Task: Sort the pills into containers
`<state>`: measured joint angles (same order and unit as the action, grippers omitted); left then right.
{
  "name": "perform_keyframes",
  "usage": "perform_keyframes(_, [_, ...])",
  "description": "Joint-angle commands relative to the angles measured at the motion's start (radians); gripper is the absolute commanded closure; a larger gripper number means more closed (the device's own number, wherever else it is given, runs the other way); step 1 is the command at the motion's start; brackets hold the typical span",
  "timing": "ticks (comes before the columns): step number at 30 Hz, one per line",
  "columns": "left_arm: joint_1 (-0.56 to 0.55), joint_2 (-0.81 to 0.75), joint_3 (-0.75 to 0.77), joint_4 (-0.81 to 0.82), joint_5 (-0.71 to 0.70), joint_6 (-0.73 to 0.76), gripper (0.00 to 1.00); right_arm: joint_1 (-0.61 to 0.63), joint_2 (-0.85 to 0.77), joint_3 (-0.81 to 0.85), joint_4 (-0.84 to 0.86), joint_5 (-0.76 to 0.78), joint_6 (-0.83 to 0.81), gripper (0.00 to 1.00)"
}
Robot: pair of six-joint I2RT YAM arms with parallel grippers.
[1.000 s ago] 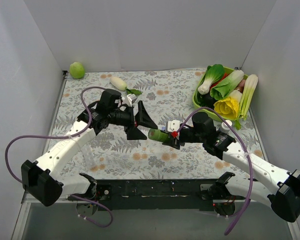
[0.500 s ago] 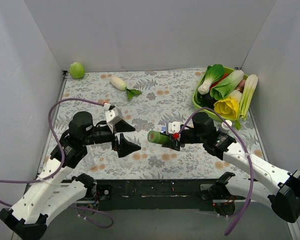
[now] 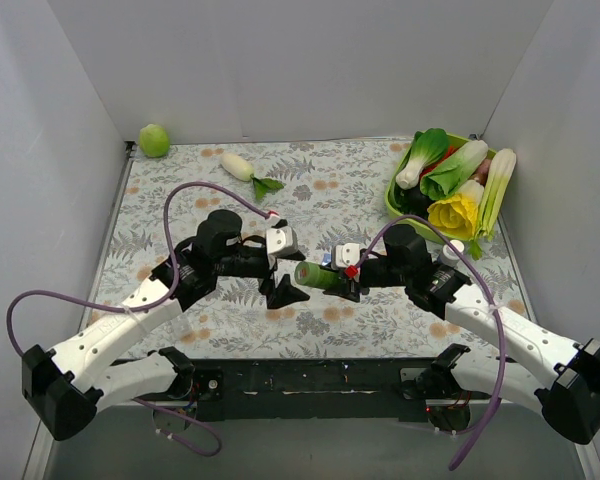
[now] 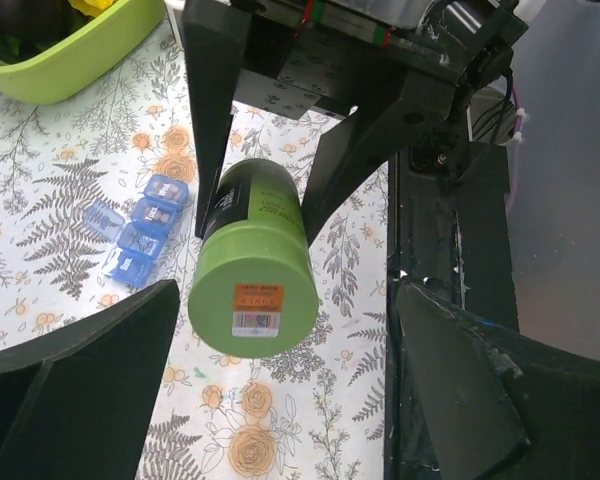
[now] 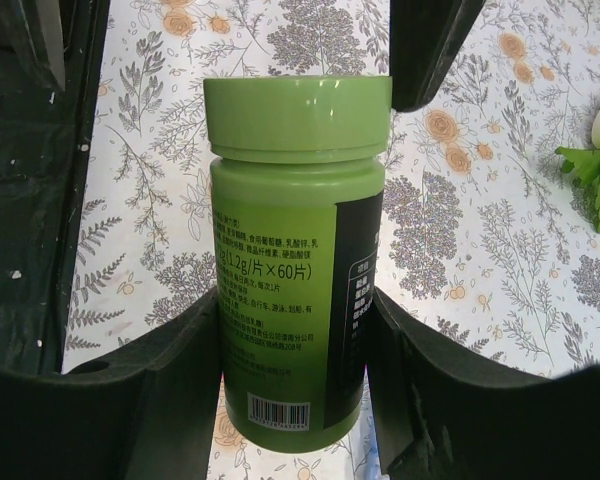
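On the green bottle (image 5: pixel 297 260) label: "1.2g/片×60片", above a barcode (image 5: pixel 280 412).

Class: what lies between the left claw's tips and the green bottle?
Nothing. The left wrist view shows only floral tablecloth and a blue pill box far below in the gaps between the open left claw and the green bottle.

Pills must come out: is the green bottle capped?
Capped: the lid sits closed on the green bottle, clamped in the right gripper.
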<state>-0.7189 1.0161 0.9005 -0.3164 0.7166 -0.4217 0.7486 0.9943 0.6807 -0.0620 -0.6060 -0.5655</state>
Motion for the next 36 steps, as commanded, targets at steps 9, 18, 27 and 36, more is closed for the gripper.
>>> perform_keyframes(9, [-0.025, 0.094, 0.086, -0.062, -0.101, -0.147, 1.00, 0.003, 0.004, 0.051, 0.021, -0.020, -0.010, 0.99])
perform_keyframes(18, [0.082, 0.231, 0.258, -0.332, -0.148, -0.773, 1.00, 0.003, -0.002, 0.045, 0.014, 0.018, -0.013, 0.99])
perform_keyframes(27, [0.165, 0.248, 0.182, -0.319, 0.017, -1.420, 0.81, 0.001, 0.000, 0.040, 0.014, 0.015, -0.014, 0.99])
perform_keyframes(36, [0.165, 0.254, 0.207, -0.274, 0.015, -1.402, 0.95, 0.003, -0.006, 0.036, 0.022, 0.012, -0.011, 0.99])
